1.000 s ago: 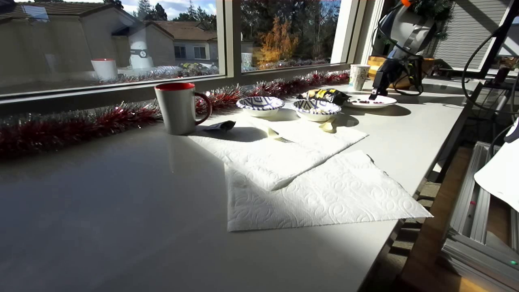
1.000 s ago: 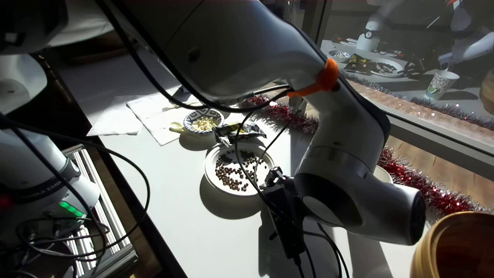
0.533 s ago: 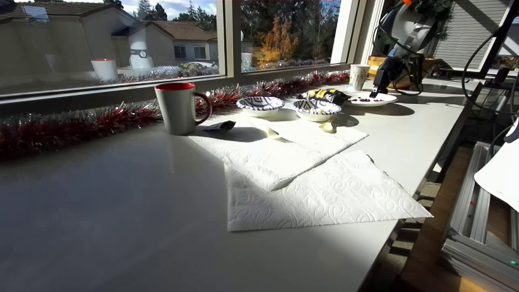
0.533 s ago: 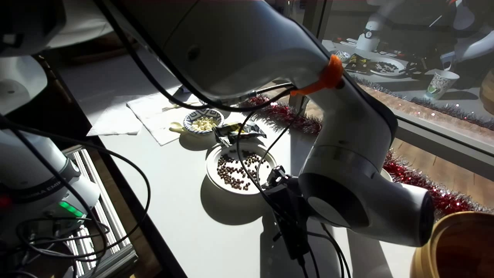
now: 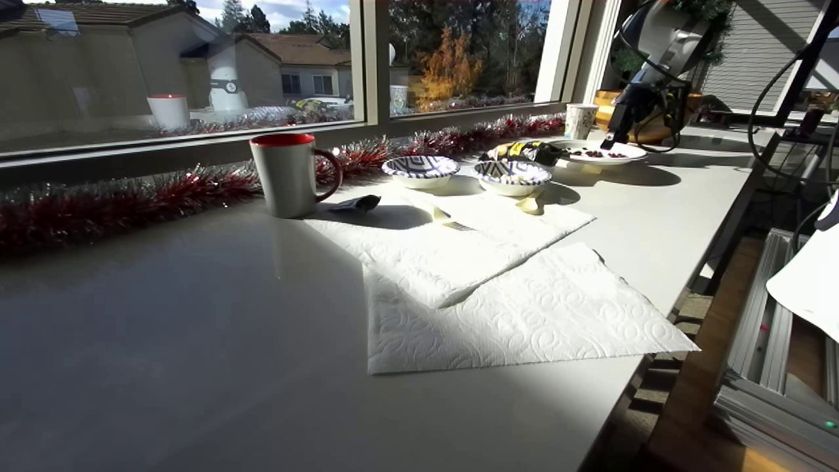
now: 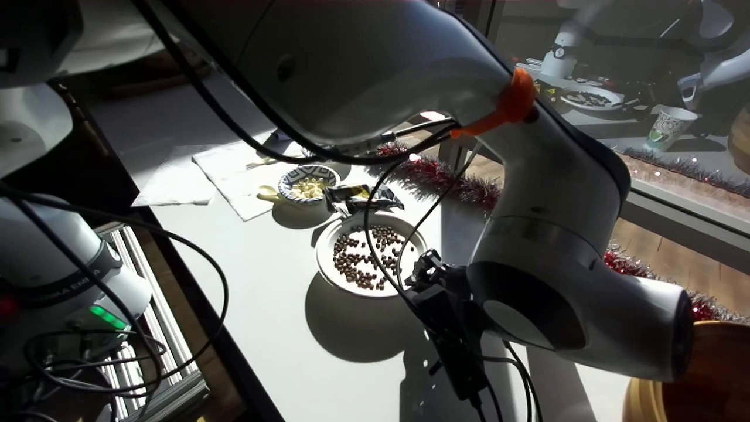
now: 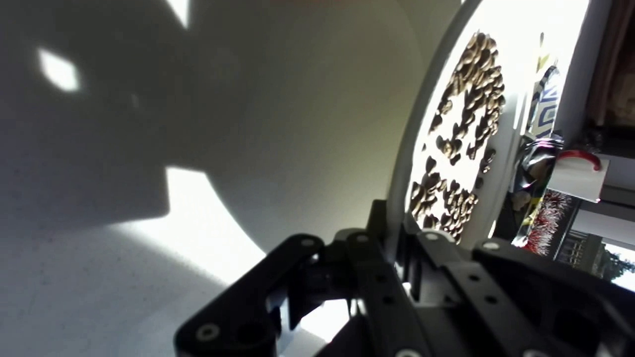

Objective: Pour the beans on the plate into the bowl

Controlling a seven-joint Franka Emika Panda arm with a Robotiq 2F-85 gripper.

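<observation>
The white plate (image 6: 328,273) holds scattered dark brown beans (image 6: 351,265). My gripper (image 7: 395,220) is shut on the plate's rim, with one finger (image 7: 378,215) outside and one inside; the plate rim (image 7: 412,124) and beans (image 7: 474,74) show in the wrist view. The plate is off the table, its shadow apart below it. In an exterior view, the gripper (image 5: 608,143) is at the near-window side of the plate (image 5: 634,152). Two blue-patterned bowls stand beyond: one bowl (image 5: 421,172) whose contents are hidden, and one bowl (image 6: 309,173) with pale pieces.
A black snack bag (image 6: 366,198) lies between the plate and the bowls. A paper cup (image 5: 579,124), wooden pot (image 6: 641,390), red-rimmed mug (image 5: 283,176) and tinsel (image 5: 223,183) stand along the window. Paper towels (image 5: 511,314) lie on the table. Cables hang before the plate.
The plate has risen with my gripper, and its shadow has moved farther from it. Both have shifted a little to the right in one exterior view. The beans stay on the plate.
</observation>
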